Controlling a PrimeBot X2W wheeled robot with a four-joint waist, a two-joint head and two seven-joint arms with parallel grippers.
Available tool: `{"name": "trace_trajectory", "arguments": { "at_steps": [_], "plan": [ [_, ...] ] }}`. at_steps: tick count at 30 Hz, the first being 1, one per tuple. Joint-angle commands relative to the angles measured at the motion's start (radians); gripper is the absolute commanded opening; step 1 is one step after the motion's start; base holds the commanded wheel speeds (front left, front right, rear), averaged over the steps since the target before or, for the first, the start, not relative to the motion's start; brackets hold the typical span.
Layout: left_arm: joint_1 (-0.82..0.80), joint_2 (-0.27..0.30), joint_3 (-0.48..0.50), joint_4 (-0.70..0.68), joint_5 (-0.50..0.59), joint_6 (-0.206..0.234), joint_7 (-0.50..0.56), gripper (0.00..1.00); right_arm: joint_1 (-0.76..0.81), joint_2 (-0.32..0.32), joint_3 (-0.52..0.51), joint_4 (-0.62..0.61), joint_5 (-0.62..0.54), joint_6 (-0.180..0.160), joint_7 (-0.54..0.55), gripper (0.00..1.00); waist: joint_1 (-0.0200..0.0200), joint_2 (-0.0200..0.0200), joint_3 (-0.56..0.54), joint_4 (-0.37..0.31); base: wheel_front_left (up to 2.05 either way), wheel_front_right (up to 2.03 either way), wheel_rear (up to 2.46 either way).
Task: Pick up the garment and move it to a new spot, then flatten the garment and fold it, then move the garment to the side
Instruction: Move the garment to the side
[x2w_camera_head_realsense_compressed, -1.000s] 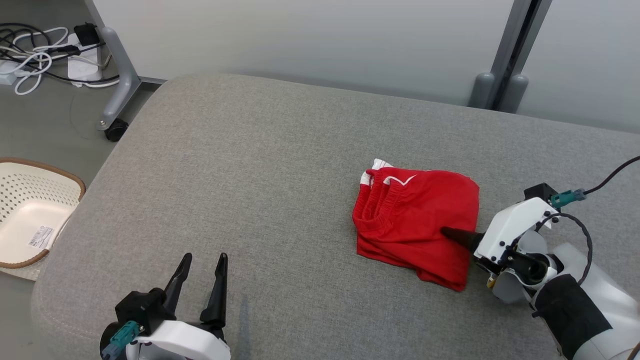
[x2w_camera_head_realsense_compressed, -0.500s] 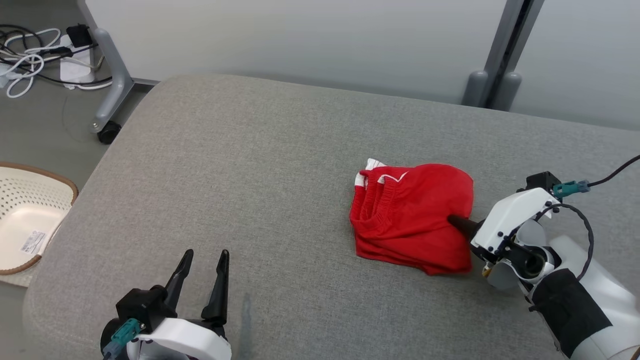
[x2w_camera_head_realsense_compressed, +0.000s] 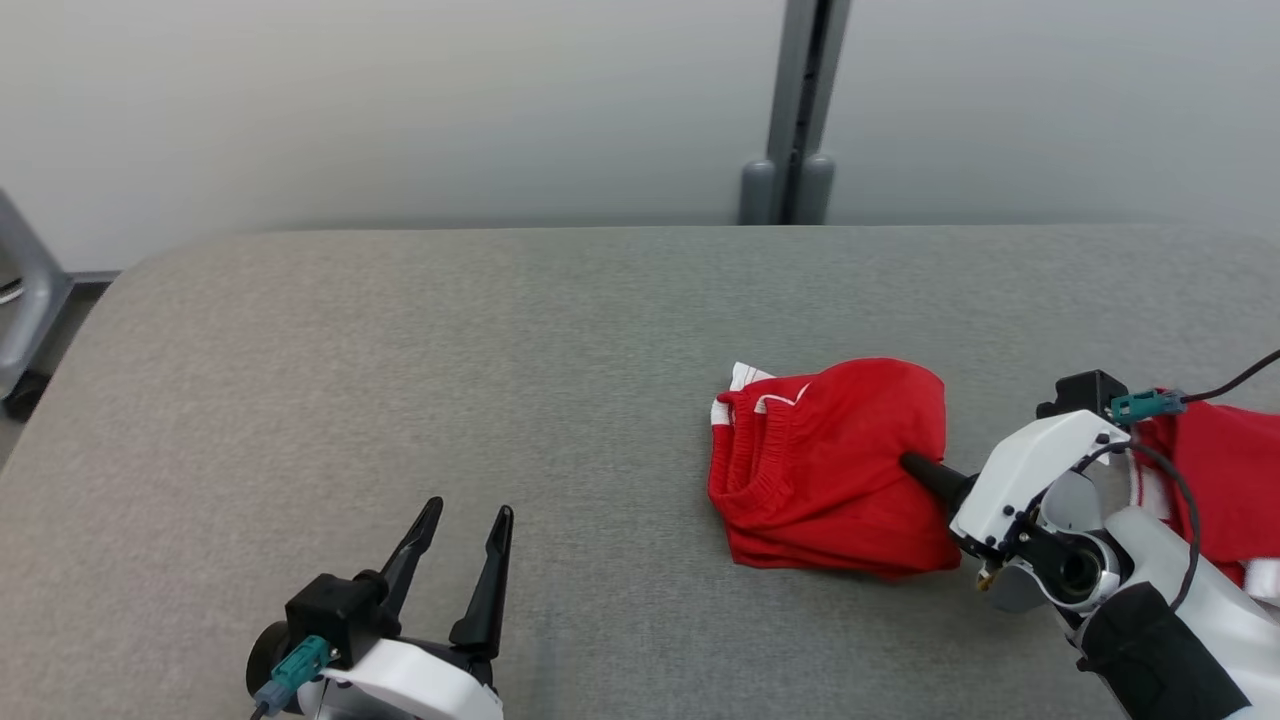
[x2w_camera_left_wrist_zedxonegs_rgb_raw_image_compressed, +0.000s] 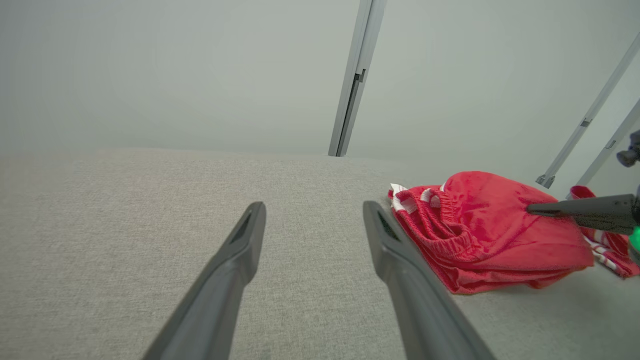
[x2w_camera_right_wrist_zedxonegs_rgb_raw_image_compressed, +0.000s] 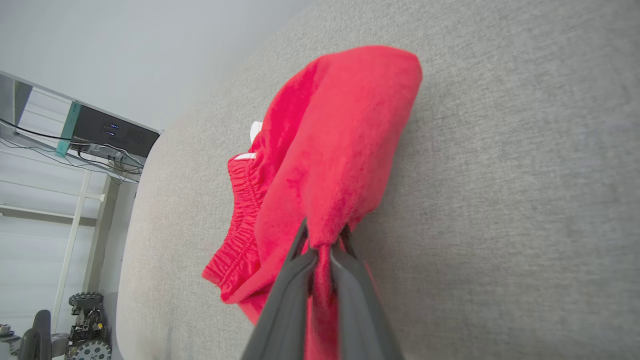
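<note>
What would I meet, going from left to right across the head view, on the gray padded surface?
left gripper, fingers apart → red garment → right gripper, fingers shut on the garment's right part → another red cloth at the right edge

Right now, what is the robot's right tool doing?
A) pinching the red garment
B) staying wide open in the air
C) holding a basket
A: in the right wrist view the right tool has its two fingers closed together on a fold of the red garment.
</note>
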Motion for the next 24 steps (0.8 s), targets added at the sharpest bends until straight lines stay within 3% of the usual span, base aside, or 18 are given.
{"name": "trace_trajectory", "arguments": {
  "at_steps": [1,13,24],
  "plan": [
    [-0.019,0.004,-0.006,-0.006,0.001,-0.003,0.000,1.00,0.018,-0.009,0.008,-0.022,-0.004,0.001,-0.006,0.00,0.0000,0.0000,-0.009,-0.092,0.00,0.00,0.00],
    [-0.054,0.001,-0.063,-0.009,-0.001,-0.002,0.002,1.00,0.068,-0.053,0.054,-0.180,-0.006,0.001,-0.022,0.00,0.0000,0.0000,0.014,-0.308,0.00,0.00,0.00],
    [-0.093,0.010,-0.086,0.004,-0.001,-0.002,0.007,1.00,-0.007,-0.117,0.113,-0.259,-0.061,0.001,-0.041,0.00,0.0000,0.0000,0.062,-0.350,0.00,0.00,0.00]
  ]
}}
